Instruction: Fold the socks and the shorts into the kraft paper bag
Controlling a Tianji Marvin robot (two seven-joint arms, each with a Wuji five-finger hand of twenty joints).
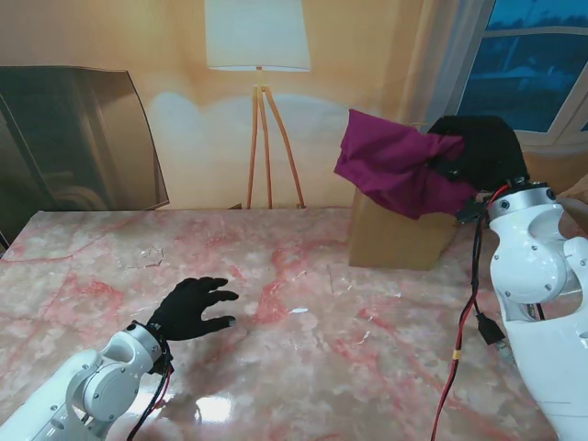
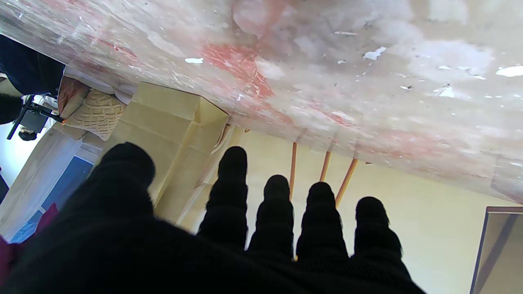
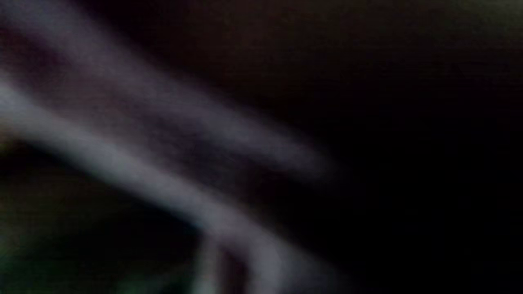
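No readable text, label or number shows anywhere.

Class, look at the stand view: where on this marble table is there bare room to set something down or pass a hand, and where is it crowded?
Bare marble table runs between the open left hand and the kraft paper bag, and along the far edge left of the bag. It is crowded at the bag's mouth, where the right hand holds the maroon shorts.

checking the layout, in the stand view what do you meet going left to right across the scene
left hand → floor lamp → maroon shorts draped over the kraft paper bag → right hand
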